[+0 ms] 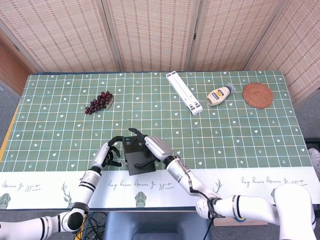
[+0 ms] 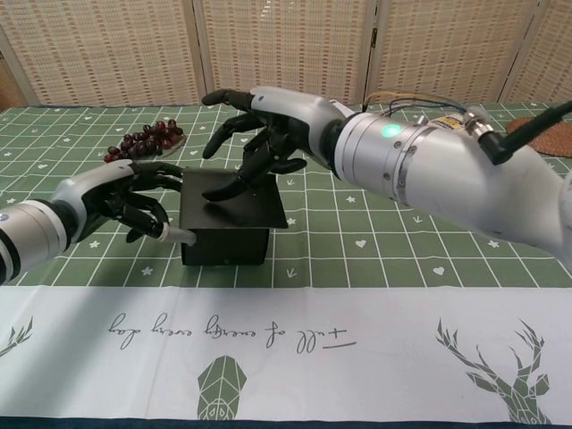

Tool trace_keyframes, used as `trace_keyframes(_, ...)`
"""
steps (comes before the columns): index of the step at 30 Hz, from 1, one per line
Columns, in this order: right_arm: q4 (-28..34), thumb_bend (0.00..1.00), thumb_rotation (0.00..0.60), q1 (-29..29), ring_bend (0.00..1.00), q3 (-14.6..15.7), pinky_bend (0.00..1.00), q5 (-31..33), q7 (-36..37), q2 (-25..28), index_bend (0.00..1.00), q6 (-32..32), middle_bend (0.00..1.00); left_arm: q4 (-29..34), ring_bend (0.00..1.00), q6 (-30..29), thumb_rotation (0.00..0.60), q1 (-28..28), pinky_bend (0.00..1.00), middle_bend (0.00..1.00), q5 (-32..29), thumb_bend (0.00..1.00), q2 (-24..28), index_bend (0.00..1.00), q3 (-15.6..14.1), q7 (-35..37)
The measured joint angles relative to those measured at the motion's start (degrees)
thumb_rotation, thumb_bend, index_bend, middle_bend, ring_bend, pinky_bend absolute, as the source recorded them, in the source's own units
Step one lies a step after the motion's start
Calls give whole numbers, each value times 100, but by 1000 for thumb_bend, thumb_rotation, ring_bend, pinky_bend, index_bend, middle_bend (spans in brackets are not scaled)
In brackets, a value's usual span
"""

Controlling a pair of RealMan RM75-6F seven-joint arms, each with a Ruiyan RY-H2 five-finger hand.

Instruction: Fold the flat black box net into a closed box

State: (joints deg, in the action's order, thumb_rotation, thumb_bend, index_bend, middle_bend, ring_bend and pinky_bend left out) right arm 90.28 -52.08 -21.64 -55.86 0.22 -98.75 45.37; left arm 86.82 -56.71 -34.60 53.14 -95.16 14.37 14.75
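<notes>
Our left hand (image 2: 134, 201) curls against the left side of the square black cardboard box (image 2: 228, 219) and seems to hold it steady. The box sits near the front edge of the green checked surface (image 2: 375, 241). Our right hand (image 2: 259, 134) hovers with spread fingers above the lid. Next we push the lid fully shut.
</notes>
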Motion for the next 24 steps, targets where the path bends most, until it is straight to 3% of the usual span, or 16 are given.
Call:
trace_keyframes(3, -27, 0, 600, -179, 696, 43, 1000, 341, -482, -26, 0, 79, 325, 120, 499, 11, 600, 55, 787, 65, -139, 143, 12, 8, 49, -53)
trace_keyframes(6, -144, 0, 600, -352, 698, 94, 1000, 559, -940, -142, 0, 259, 332, 276, 490, 240, 600, 89, 787, 5, -132, 143, 172, 0, 0, -95)
trace_keyframes(7, -189, 0, 600, -405, 699, 107, 1000, 644, -1061, -187, 0, 306, 334, 319, 533, 298, 600, 102, 785, 0, -98, 143, 236, 0, -31, -107)
trace_keyframes(9, -290, 0, 600, -516, 707, 140, 1000, 824, -1327, -277, 0, 401, 347, 391, 523, 355, 600, 143, 780, 0, 37, 143, 347, 0, -105, -121)
trace_keyframes(10, -330, 0, 600, -556, 710, 158, 1000, 867, -1438, -309, 0, 444, 352, 419, 459, 361, 600, 166, 777, 0, 110, 143, 378, 0, -139, -122)
trace_keyframes(13, -435, 0, 600, -669, 718, 230, 1000, 949, -1813, -408, 39, 609, 362, 519, 446, 338, 600, 263, 774, 0, 381, 143, 523, 0, -248, -110)
trace_keyframes(19, -516, 1, 600, -842, 721, 387, 1000, 1054, -2492, -566, 186, 901, 363, 758, 445, 198, 600, 484, 765, 0, 888, 143, 941, 0, -456, -82)
trace_keyframes(24, -635, 69, 600, -948, 726, 571, 1000, 1036, -3005, -705, 279, 1090, 373, 1012, 440, 94, 600, 640, 759, 0, 1196, 143, 1311, 0, -558, 6)
